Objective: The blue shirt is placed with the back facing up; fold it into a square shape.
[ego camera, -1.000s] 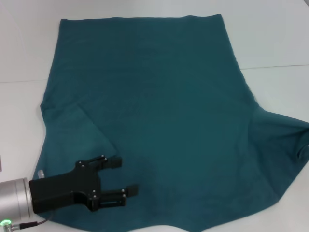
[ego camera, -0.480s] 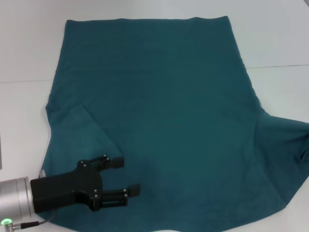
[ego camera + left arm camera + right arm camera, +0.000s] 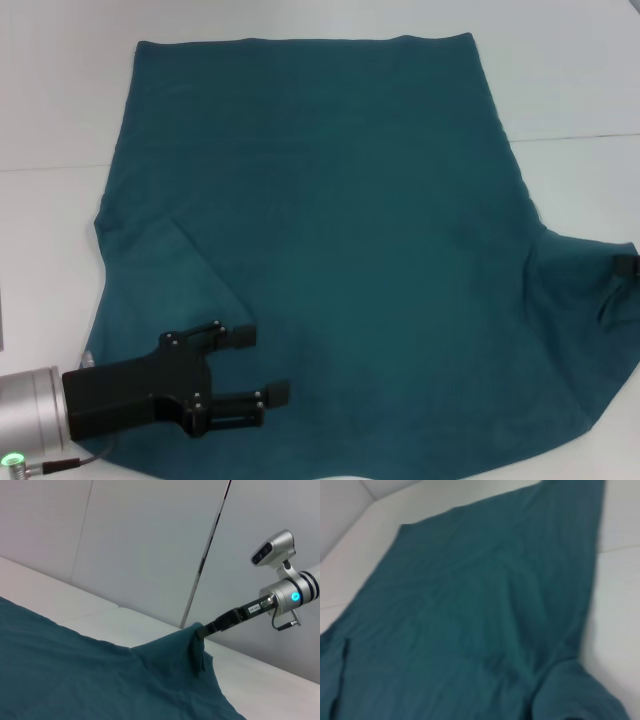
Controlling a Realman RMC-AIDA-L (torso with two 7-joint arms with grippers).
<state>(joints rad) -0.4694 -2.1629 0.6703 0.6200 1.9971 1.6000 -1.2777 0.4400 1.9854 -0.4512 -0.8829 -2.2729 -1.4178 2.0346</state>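
The blue shirt [image 3: 330, 230] lies spread on the white table [image 3: 580, 90], plain side up, with its left sleeve folded in over the body. My left gripper [image 3: 266, 364] is open and hovers over the shirt's near left part, holding nothing. My right gripper [image 3: 627, 268] shows only as a black tip at the right edge, at the right sleeve. In the left wrist view the right gripper [image 3: 202, 630] is shut on that sleeve and holds it up in a peak above the shirt [image 3: 75, 675]. The right wrist view shows the shirt [image 3: 470, 620], the table and some wall.
A table seam [image 3: 580, 136] runs out from the shirt's right side. Bare table surrounds the shirt at the far side and on the right. Pale wall panels [image 3: 140, 545] stand behind the table. A thin grey edge [image 3: 2, 320] shows at the far left.
The shirt has shifted a little to the right. The right sleeve has bunched up, and the right gripper's tip has come into view at the right edge. The left gripper has barely moved.
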